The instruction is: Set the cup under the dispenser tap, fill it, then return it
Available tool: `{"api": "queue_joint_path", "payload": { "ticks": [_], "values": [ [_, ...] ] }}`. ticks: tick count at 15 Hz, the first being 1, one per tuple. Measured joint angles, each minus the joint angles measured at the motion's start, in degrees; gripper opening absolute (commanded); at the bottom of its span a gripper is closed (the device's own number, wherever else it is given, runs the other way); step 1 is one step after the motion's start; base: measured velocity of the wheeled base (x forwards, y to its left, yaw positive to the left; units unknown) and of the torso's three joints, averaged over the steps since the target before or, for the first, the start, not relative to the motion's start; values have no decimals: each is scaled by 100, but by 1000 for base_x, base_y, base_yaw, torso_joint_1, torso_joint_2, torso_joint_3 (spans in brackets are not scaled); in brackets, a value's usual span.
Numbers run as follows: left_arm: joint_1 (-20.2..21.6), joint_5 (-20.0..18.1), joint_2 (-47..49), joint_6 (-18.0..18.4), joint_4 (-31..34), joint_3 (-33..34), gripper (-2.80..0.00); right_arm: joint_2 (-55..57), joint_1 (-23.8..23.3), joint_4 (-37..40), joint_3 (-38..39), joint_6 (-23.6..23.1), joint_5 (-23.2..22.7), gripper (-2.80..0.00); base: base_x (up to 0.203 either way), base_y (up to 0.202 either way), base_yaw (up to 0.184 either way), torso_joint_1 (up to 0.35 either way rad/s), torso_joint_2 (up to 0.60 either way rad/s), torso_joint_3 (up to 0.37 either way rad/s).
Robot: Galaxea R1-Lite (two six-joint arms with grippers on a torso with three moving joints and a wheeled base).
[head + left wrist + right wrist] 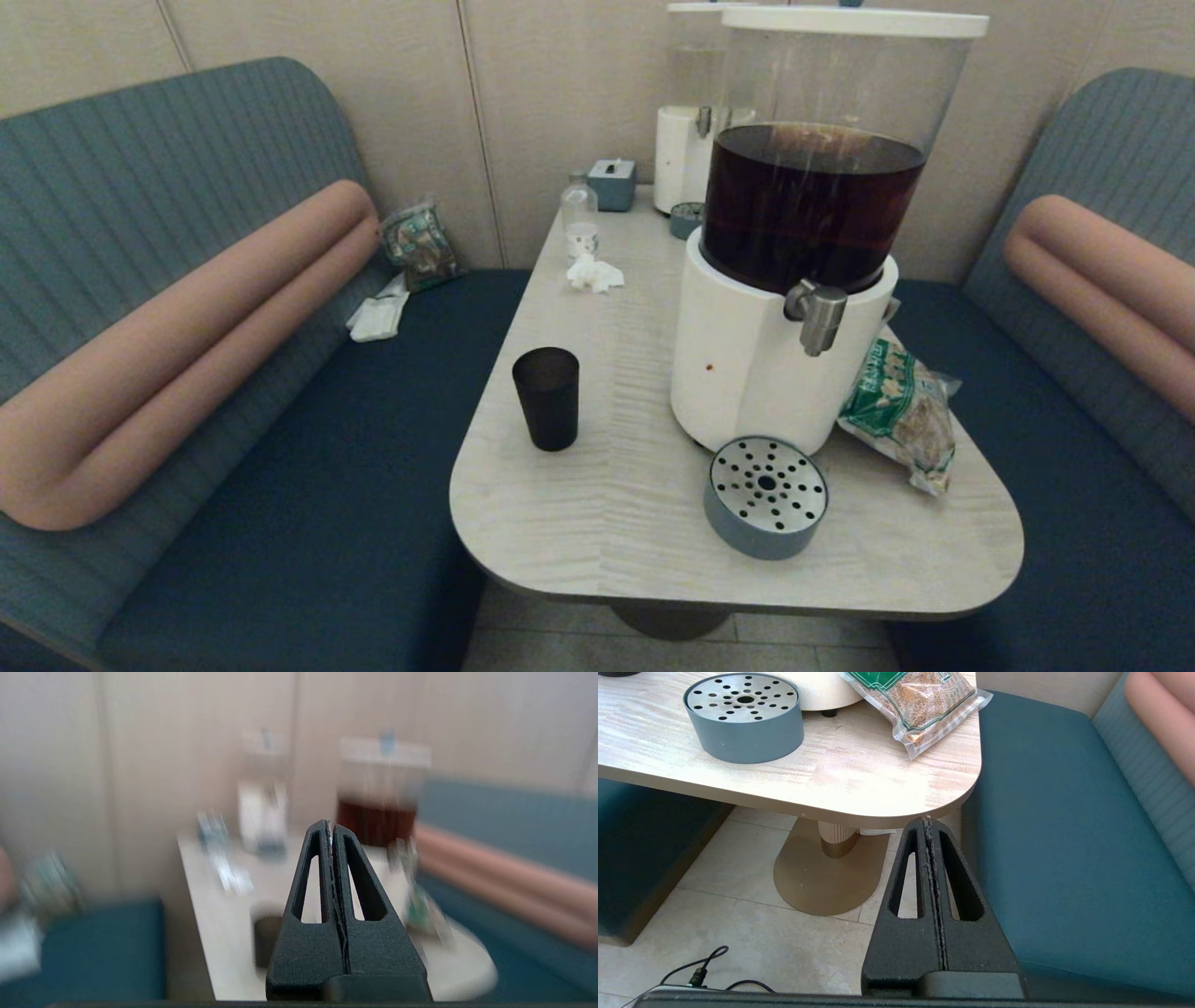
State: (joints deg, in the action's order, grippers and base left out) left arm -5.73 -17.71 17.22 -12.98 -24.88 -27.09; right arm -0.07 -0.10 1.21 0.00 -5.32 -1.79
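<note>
The dark tumbler cup [546, 398] stands upright on the left part of the pale wood table [616, 523]. The brushed-steel tap [819, 317] juts from the white base of the big dispenser [794, 233] holding dark brown liquid. Neither arm shows in the head view. My left gripper [331, 823] is shut with nothing in it, off the table's near end, with the cup [267, 940] beyond it. My right gripper [928, 820] is shut and empty, low beside the table's near right corner [962, 788], over floor and bench.
A grey drip tray [766, 495] with a perforated steel top sits in front of the dispenser, below the tap. A green snack bag [901, 411] lies to the right. Farther back are a clear bottle [579, 217], tissue [594, 273], a smaller dispenser [686, 112]. Benches flank the table.
</note>
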Motion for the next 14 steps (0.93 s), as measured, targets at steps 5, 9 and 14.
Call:
{"api": "queue_joint_path", "payload": {
  "ticks": [5,9,14],
  "values": [
    [28,1099,-117,850,521,-464,-280,0,0,0,0,0,-2,-280,0,0,0,0,0,0],
    [397,1298,-309,1158,990,-668,-280,0,0,0,0,2,-2,-280,0,0,0,0,0,0],
    [488,1303,-1334,1547,1943,394,-280,0,0,1,0,2,-4,-280,0,0,0,0,0,0]
  ]
}}
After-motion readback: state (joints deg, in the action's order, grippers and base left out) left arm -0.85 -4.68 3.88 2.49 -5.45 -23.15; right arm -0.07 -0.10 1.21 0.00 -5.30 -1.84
